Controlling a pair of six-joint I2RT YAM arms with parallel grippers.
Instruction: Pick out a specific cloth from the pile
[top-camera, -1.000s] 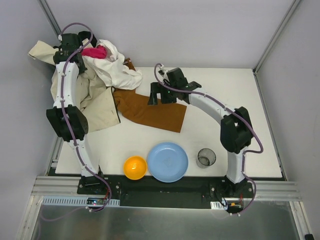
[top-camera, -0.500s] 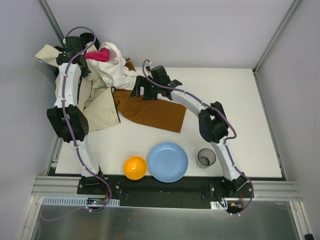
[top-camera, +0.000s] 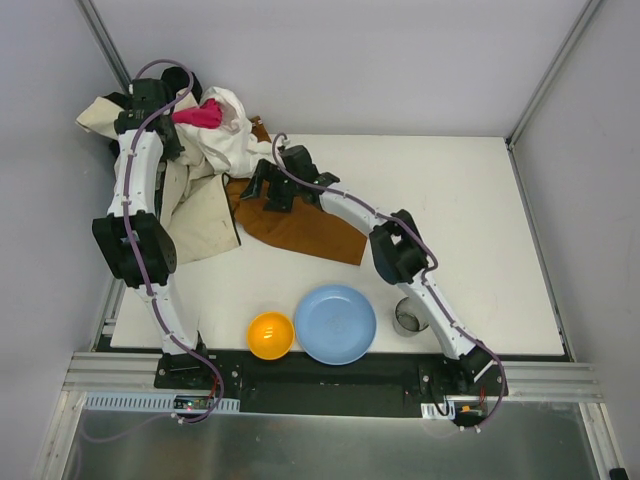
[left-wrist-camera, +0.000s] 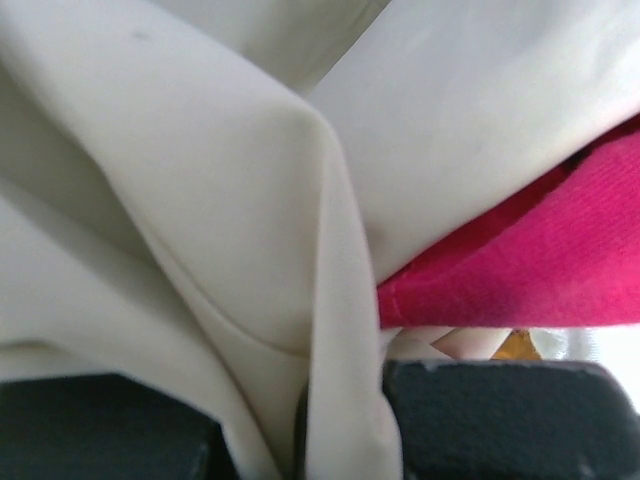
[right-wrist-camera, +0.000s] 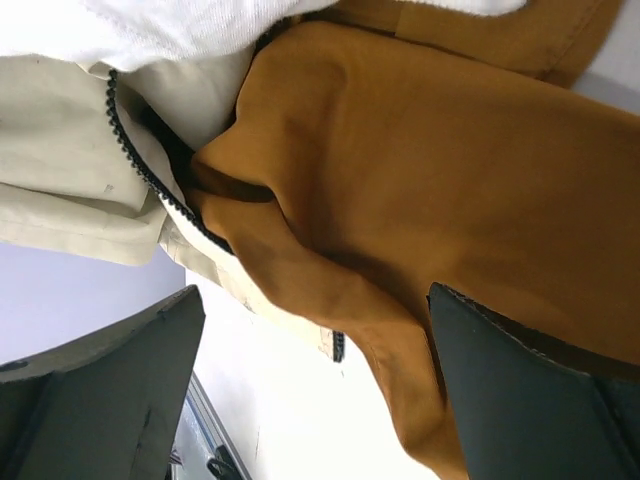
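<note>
The rust-brown cloth (top-camera: 312, 228) lies flat on the table, its left end tucked under the pile (top-camera: 205, 185) of cream, white, black and pink garments. My right gripper (top-camera: 263, 188) hovers open over that left end. In the right wrist view the cloth (right-wrist-camera: 430, 170) fills the space ahead of my right gripper (right-wrist-camera: 320, 400), and nothing is between the fingers. My left gripper (top-camera: 163, 122) is up at the back left of the pile, shut on a fold of cream garment (left-wrist-camera: 250, 200). My left gripper (left-wrist-camera: 340, 440) pinches that fold, with a pink garment (left-wrist-camera: 540, 270) just to its right.
An orange bowl (top-camera: 270, 335) and a blue plate (top-camera: 336, 324) sit near the front edge. A dark mesh cup (top-camera: 411, 316) stands beside the plate, partly behind the right arm. The enclosure's walls close in behind and to the left of the pile.
My right gripper has moved left across the brown cloth to its end by the pile, staying open. The left gripper has shifted slightly right and toward the front with the cream garment.
</note>
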